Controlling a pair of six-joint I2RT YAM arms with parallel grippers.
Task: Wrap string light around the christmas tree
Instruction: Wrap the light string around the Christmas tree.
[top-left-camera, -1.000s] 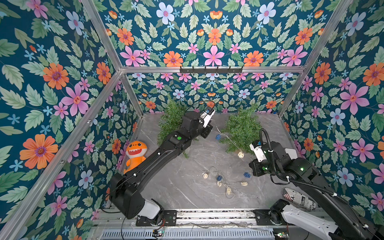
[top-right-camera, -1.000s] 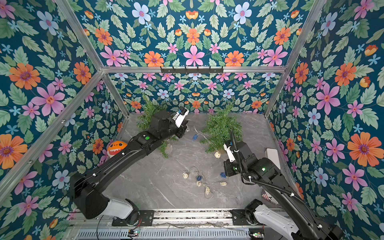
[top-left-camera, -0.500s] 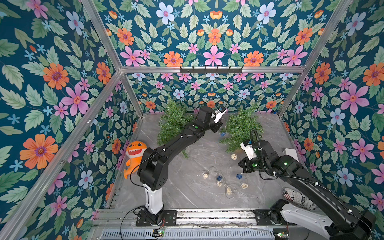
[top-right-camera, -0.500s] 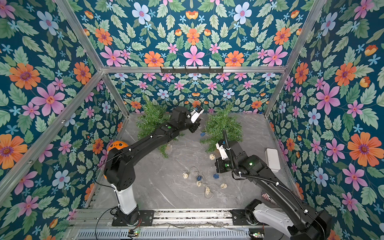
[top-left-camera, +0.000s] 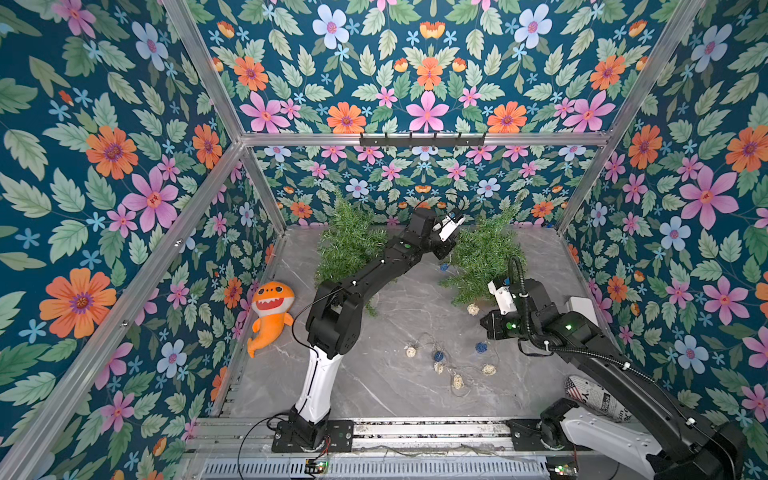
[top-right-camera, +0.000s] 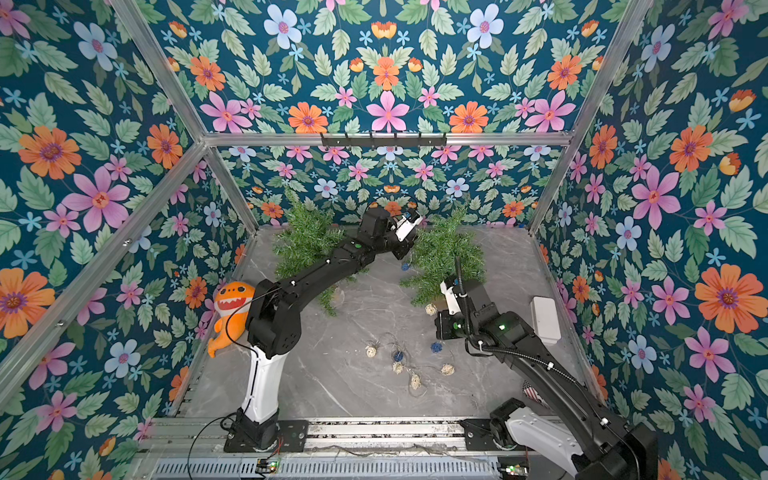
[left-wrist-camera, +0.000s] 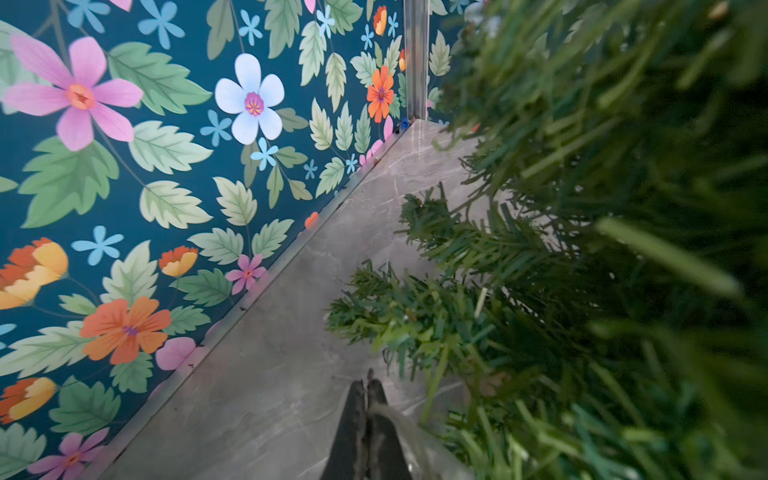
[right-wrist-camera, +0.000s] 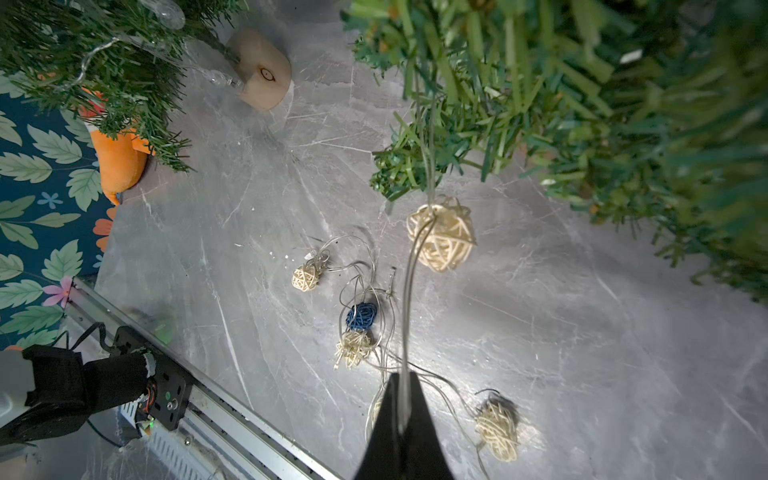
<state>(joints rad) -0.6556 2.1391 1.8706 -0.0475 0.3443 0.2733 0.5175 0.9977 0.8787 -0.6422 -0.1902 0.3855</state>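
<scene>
Most of the wrapping is left: the christmas tree at the back right carries only a short run of string light; the right gripper pinches the wire below a pale ball hanging at its branches; the left gripper, jaws pressed together, sits beside the tree. Several balls lie loose on the tabletop.

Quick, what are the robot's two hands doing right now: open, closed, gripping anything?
Left hand: closed; whether it pinches anything cannot be told.
Right hand: closed on the string light, gripping its wire below a cream ball.
</scene>
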